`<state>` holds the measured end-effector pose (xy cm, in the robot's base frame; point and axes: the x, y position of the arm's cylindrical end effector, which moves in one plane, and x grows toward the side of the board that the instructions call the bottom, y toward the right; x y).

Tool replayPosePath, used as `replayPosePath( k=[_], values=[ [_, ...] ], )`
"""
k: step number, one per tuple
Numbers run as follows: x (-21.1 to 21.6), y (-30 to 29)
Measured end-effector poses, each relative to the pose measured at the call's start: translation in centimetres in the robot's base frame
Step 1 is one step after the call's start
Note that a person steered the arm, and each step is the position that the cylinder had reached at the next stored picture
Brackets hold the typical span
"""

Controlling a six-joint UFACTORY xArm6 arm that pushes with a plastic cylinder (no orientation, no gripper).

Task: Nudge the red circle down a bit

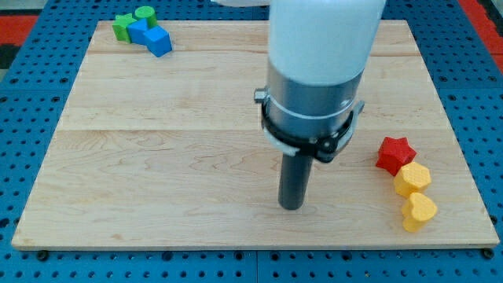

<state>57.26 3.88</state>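
Observation:
No red circle shows in the camera view; the wide arm body [318, 71] hides part of the board's middle and top. My tip [291, 206] rests on the board below centre, touching no block. A red star [394, 153] lies well to the tip's right, near the board's right edge. A yellow hexagon-like block [412, 178] touches the star from below, and a yellow heart [419, 211] sits under that.
At the top left corner is a cluster: a green star [119, 26], a green circle [145, 13] and two blue blocks [137, 31] [159, 42]. The wooden board [157, 181] lies on a blue pegboard [23, 118].

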Motion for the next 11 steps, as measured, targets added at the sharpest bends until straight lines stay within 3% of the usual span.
replayPosePath(
  k=[1, 2, 5, 8, 11],
  values=[
    [1.0, -2.0],
    [-1.8, -6.2],
    [-16.6, -8.3],
    [-22.7, 7.2],
    [-19.5, 13.7]
  ],
)
